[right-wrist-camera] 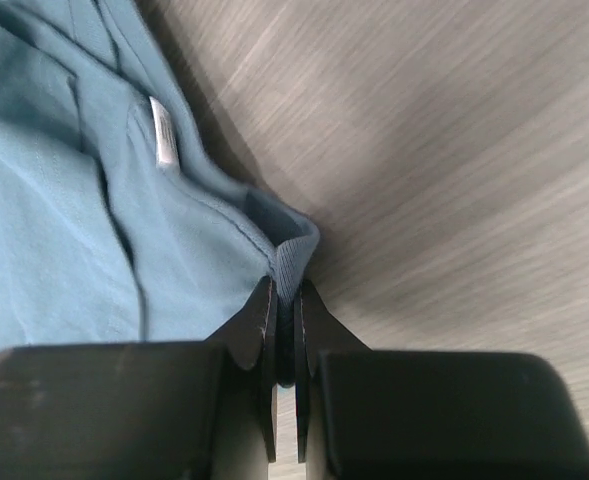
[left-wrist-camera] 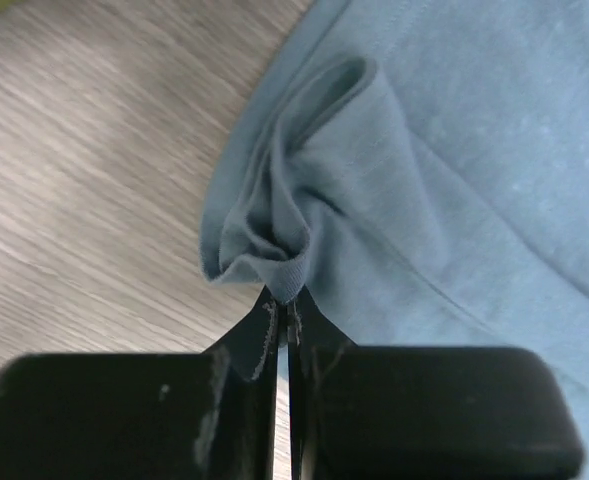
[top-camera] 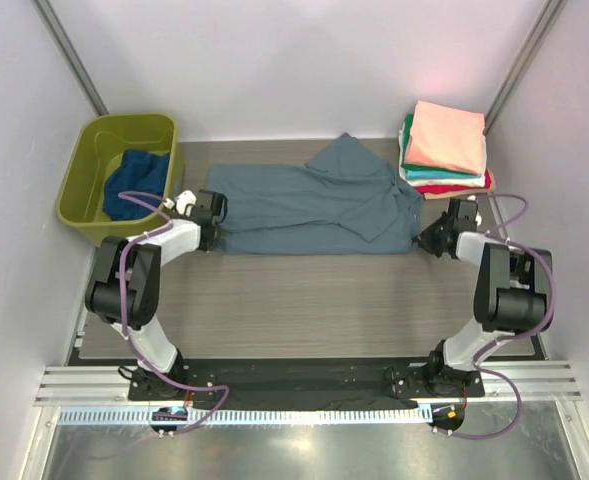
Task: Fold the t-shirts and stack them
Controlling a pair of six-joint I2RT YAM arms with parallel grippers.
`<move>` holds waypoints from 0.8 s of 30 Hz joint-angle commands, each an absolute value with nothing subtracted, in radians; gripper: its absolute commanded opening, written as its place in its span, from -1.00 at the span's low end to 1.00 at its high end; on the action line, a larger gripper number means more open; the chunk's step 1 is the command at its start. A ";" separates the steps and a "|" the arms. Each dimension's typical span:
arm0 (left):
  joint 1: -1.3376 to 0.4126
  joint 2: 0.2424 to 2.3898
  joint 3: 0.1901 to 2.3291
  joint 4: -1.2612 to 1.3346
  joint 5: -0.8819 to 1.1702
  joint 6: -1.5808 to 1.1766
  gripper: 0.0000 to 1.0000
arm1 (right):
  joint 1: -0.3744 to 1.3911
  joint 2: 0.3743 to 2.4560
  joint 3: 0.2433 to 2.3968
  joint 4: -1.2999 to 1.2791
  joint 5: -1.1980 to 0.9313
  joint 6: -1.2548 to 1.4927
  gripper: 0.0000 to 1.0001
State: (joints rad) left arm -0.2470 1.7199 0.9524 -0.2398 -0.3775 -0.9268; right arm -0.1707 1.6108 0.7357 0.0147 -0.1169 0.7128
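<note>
Top view: a dusty grey-blue soft cloth t-shirt (top-camera: 304, 205) lies stretched sideways on the wood-grain surface (top-camera: 304, 300), just right of the olive-green plastic tub (top-camera: 84, 175). It is partly doubled over and rumpled at the end away from the tub. A crumpled dark navy blue shirt (top-camera: 134, 180) sits inside the tub. Well to the right of the tub, a stack of folded shirts (top-camera: 444, 140) shows salmon pink on top, with teal, white and red edges beneath. The left arm (top-camera: 164, 245) meets the grey-blue shirt's near corner beside the tub. The right arm (top-camera: 484, 255) meets the near corner farthest from the tub.

Left wrist view: the left jaws are pressed together on a bunched hem corner of the grey-blue cloth (left-wrist-camera: 454, 150), with bare surface (left-wrist-camera: 84, 170) on the tub side.

Right wrist view: the right jaws are clamped on a ribbed edge of the same shirt (right-wrist-camera: 64, 220), near its small white label (right-wrist-camera: 163, 131).

With both near corners pinched, this looks like the start of a fold on the grey-blue shirt. The navy one is not yet begun. The next move likely calls for both arms to rise evenly, keeping the cloth taut between them, so that neither thin pinch slips and the rumpled end smooths out.
</note>
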 commanded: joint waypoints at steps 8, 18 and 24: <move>-0.204 1.491 1.125 -0.419 -0.361 -0.933 -1.00 | -0.112 1.448 1.025 -0.193 -0.118 0.681 -0.98; -0.040 1.506 0.819 -0.410 -0.164 -0.948 -0.99 | -0.170 1.535 0.730 -0.186 -0.081 0.707 -0.98; -0.034 1.474 0.761 -0.374 -0.144 -0.942 -0.99 | -0.184 1.454 0.701 -0.196 -0.049 0.703 -0.98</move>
State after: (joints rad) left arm -0.0460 1.4700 0.8219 -0.2718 -0.2108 -0.9165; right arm -0.1741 1.5162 0.7101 -0.1837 -0.1173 0.7177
